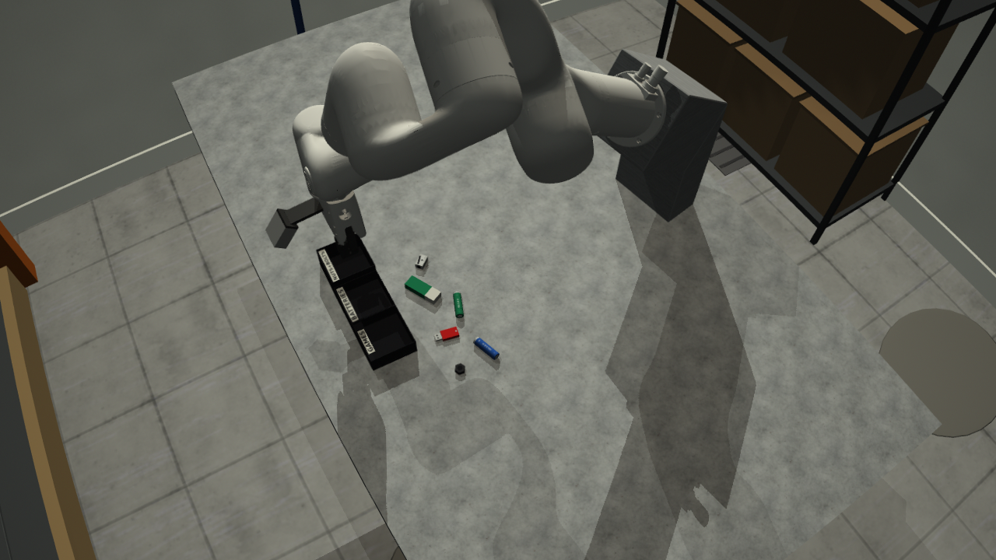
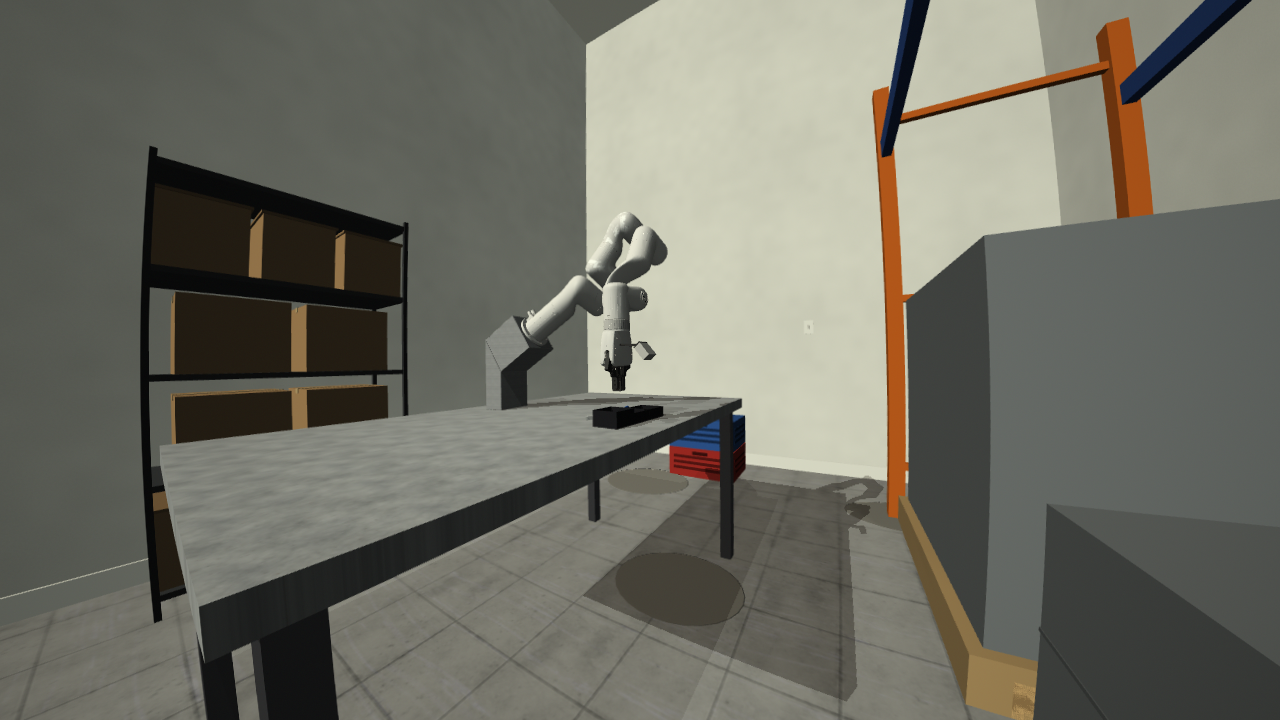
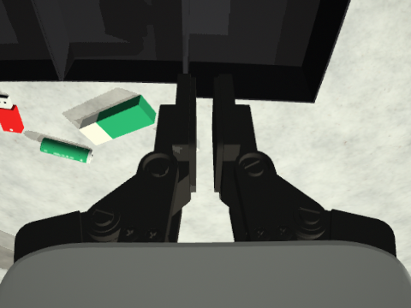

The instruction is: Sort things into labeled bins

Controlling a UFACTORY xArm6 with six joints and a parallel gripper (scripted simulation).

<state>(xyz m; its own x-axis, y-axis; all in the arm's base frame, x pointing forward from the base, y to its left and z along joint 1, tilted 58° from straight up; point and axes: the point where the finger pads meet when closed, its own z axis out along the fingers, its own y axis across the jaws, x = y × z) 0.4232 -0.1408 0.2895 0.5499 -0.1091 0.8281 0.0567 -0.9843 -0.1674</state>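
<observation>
Three black bins stand in a row near the table's left edge, labelled NUTS+BOLTS, BATTERIES and GAMES; they also show in the exterior view. My gripper is partly open and empty, hanging above the edge of the NUTS+BOLTS bin. On the table beside the bins lie a small grey piece, a green-and-white eraser, a green battery, a red USB stick, a blue battery and a black nut.
The arm's grey base block stands at the table's far right side. A black shelf rack with brown boxes stands behind the table. The table's left edge runs close past the bins.
</observation>
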